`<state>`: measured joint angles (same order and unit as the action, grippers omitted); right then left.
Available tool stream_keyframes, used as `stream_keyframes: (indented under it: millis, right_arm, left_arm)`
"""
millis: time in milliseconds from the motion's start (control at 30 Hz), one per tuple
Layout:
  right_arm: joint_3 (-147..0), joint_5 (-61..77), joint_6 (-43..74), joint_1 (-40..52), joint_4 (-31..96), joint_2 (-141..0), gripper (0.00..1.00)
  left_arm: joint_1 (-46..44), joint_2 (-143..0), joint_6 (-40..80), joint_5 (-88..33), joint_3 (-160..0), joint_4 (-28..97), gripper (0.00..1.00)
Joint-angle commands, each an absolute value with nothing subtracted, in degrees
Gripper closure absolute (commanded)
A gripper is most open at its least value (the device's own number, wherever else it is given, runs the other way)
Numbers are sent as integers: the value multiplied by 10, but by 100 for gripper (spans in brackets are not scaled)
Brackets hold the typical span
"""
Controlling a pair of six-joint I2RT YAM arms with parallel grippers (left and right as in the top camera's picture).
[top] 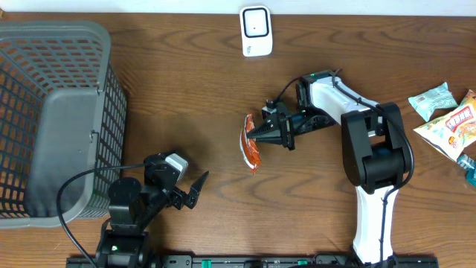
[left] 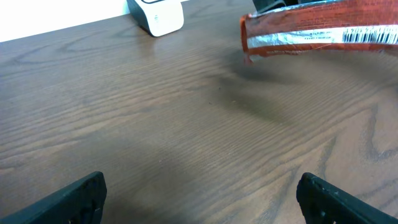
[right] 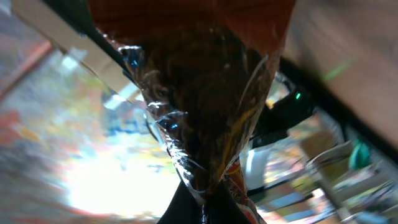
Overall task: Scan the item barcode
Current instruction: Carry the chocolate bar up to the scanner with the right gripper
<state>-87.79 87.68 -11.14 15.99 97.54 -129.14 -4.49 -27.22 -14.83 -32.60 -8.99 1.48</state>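
Nearest to us, at the near left of the table, the left gripper hovers well above the wood with its two dark fingers spread wide and nothing between them. It points towards the middle of the table.

Further in, near the centre, we find the right gripper reaching leftward from its white arm, its jaws pinched tight on one edge of an orange-red snack packet. From the left wrist view the packet hangs clear of the wood with its shadow under it, and a silver strip with a barcode faces that camera. The right wrist view shows crinkled foil filling the middle of the frame.

At the right edge, a few more snack packets lie well apart from the grippers. A grey mesh basket fills the left side. Farthest off, a small white scanner stands at the far edge, well beyond the held packet.
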Motion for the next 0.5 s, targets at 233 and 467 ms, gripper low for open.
stream_keyframes:
  millis: [233, 467]
  right_arm:
    - [-885, 861, 1, 146, 975, -1275, 99]
    - [-885, 774, -81, 116, 975, -1272, 99]
  left_arm:
    - [-43, -270, -143, -323, -88, 13, 2]
    - [-43, -270, -143, -323, -88, 13, 2]
